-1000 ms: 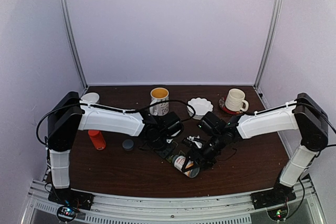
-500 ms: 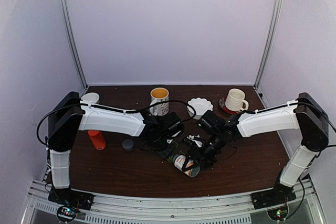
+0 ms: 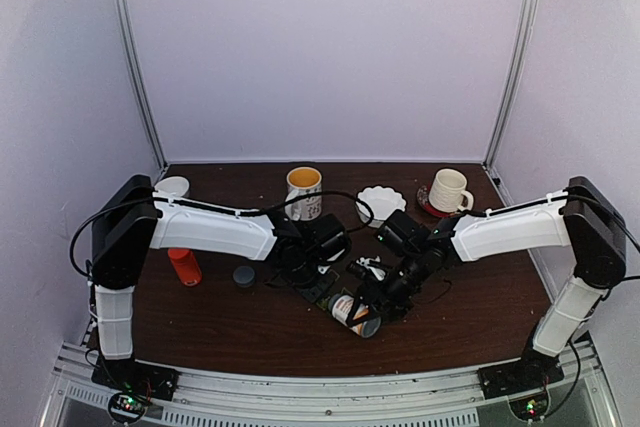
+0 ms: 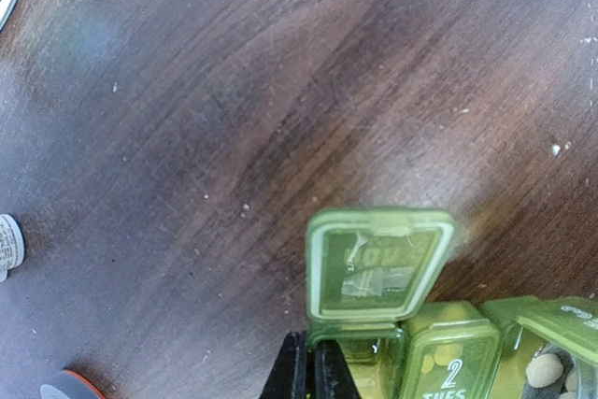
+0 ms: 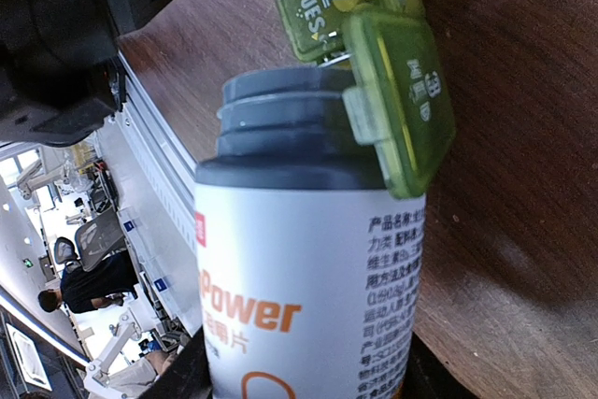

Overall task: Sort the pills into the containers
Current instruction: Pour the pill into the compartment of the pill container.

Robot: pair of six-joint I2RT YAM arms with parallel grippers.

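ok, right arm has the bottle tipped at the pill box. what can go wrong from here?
1. An open lid stands right at the mouth of the uncapped bottle; the pour may hit it and scatter onto the table.
2. The mouth looks wider than one compartment of the pill box, so contents could land in neighbours.
3. The left gripper is shut at the box's corner; if it isn't pinning it, the box could shift.
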